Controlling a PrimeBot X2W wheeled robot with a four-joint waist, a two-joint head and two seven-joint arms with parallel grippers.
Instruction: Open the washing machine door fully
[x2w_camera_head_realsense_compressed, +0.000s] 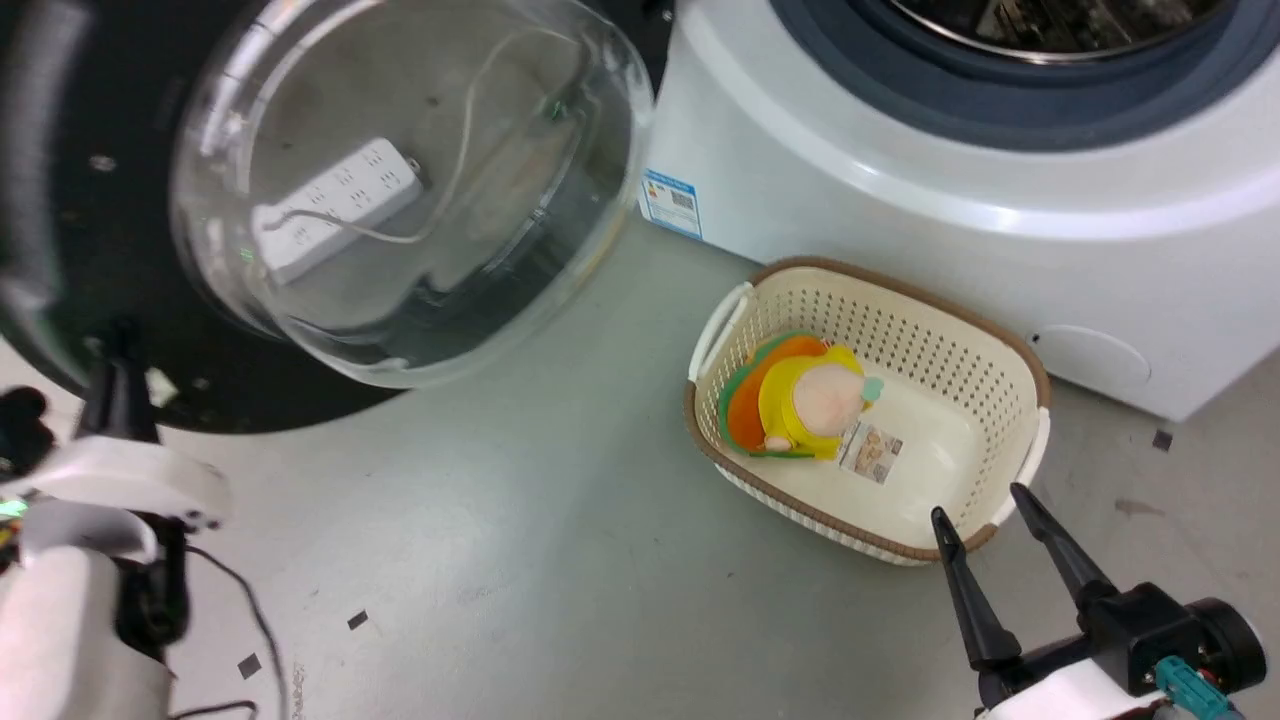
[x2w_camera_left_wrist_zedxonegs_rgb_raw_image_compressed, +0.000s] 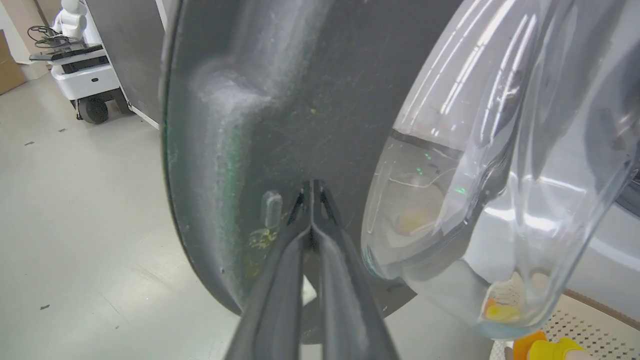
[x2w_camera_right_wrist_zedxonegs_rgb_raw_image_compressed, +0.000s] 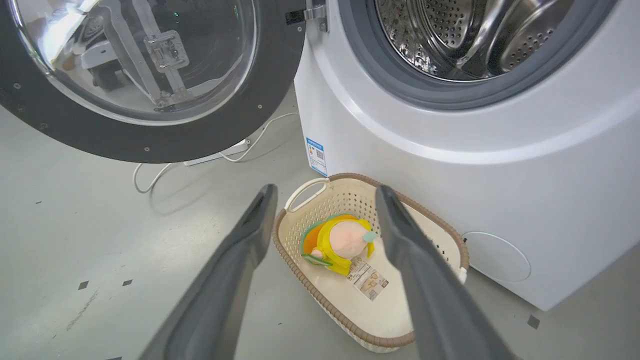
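The washing machine door (x2w_camera_head_realsense_compressed: 80, 220) stands swung open at the upper left, a black disc with a bulging clear glass bowl (x2w_camera_head_realsense_compressed: 400, 200). Its hinge (x2w_camera_right_wrist_zedxonegs_rgb_raw_image_compressed: 315, 12) joins it to the white machine (x2w_camera_right_wrist_zedxonegs_rgb_raw_image_compressed: 450, 165). My left gripper (x2w_camera_left_wrist_zedxonegs_rgb_raw_image_compressed: 312, 186) is shut with nothing between its fingers, and the tips are against the door's black inner face (x2w_camera_left_wrist_zedxonegs_rgb_raw_image_compressed: 300, 100) beside the glass bowl (x2w_camera_left_wrist_zedxonegs_rgb_raw_image_compressed: 500, 175). In the head view the left gripper (x2w_camera_head_realsense_compressed: 118, 365) reaches the door's lower rim. My right gripper (x2w_camera_head_realsense_compressed: 980, 505) hangs open over the near end of the basket, far from the door (x2w_camera_right_wrist_zedxonegs_rgb_raw_image_compressed: 150, 145).
A cream basket (x2w_camera_head_realsense_compressed: 1010, 370) with a yellow and orange plush toy (x2w_camera_head_realsense_compressed: 800, 400) sits on the floor before the machine. The steel drum (x2w_camera_right_wrist_zedxonegs_rgb_raw_image_compressed: 475, 35) is exposed. A white power strip (x2w_camera_head_realsense_compressed: 335, 205) with a cable lies behind the door. Another robot's base (x2w_camera_left_wrist_zedxonegs_rgb_raw_image_compressed: 82, 75) stands far off.
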